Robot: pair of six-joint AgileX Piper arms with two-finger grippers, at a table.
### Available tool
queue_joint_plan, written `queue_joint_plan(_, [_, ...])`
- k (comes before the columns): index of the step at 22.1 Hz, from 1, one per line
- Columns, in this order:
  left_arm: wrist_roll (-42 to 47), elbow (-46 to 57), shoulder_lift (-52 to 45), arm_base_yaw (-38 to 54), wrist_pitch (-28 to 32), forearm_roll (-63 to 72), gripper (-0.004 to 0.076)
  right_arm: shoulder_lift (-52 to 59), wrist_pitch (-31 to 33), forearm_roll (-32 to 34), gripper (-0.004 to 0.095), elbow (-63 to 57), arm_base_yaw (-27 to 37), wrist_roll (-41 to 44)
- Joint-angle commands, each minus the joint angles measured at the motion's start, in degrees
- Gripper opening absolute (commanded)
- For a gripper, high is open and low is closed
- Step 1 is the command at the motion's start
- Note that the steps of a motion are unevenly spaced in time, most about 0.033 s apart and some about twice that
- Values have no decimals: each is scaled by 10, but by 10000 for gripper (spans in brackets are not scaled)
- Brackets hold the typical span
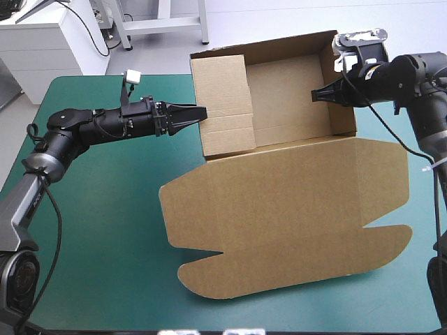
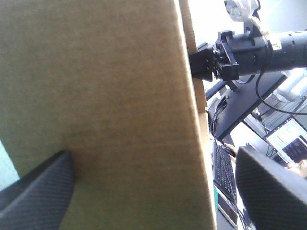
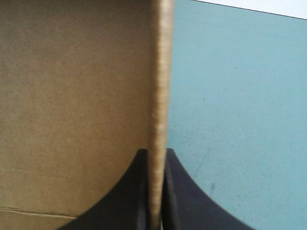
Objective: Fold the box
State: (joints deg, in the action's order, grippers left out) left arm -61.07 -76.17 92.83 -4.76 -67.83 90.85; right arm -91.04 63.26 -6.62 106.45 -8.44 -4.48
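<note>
Surface: teal-green cover (image 1: 105, 230), bare on the near-left side.
Box: brown box (image 1: 209, 279), a cut sheet only partly formed, lying right of centre and reaching to the far edge.
Lid: the lid (image 1: 293, 216) lies flat on the near side, its rounded tuck flaps spread toward the robot.
Tray floor: the tray floor (image 1: 293, 105) begins beyond the lid's hinge crease and is open on top.
Left side panel: the left side panel (image 1: 220, 105) is raised, with its crease lines showing. It seems to lean in over the tray floor.
Left claw: the left claw (image 1: 195, 113) has its fingers spread (image 2: 156, 153) and nothing gripped. It is right at the panel's outer face, though I cannot confirm contact.
Right wall: the right wall (image 1: 342, 84) stands upright.
Right claw: the right claw (image 1: 318, 94) is pinched all but closed on that wall's top edge (image 3: 156, 153), one finger on each side.
Far wall: the far wall (image 1: 279, 45) is raised along the surface's far edge.
Step in hand: probably setting up the side walls — right one held, left one being pushed in.
Next move: likely the left panel's upper half must roll over its crease and tuck down inside — a steady inward push while the right side stays braced.
</note>
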Motion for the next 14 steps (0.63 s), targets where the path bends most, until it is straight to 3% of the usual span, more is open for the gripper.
queue_joint_plan(1, [17, -21, -34, -4, -29, 32, 645, 22, -41, -10, -10, 15, -13, 22])
queue_joint_plan(5, [118, -72, -39, -18, 47, -85, 640, 20, -44, 14, -10, 15, -25, 36])
queue_joint_plan(9, [352, -204, -40, -113, 143, -424, 637, 18, -64, 23, -10, 15, -45, 56])
queue_joint_plan(11, [479, -247, -40, -163, 168, -596, 632, 14, -64, 24, -10, 15, -46, 58])
queue_joint_plan(14, [578, -272, -39, -204, 173, -718, 599, 13, -65, 18, -10, 15, -46, 58])
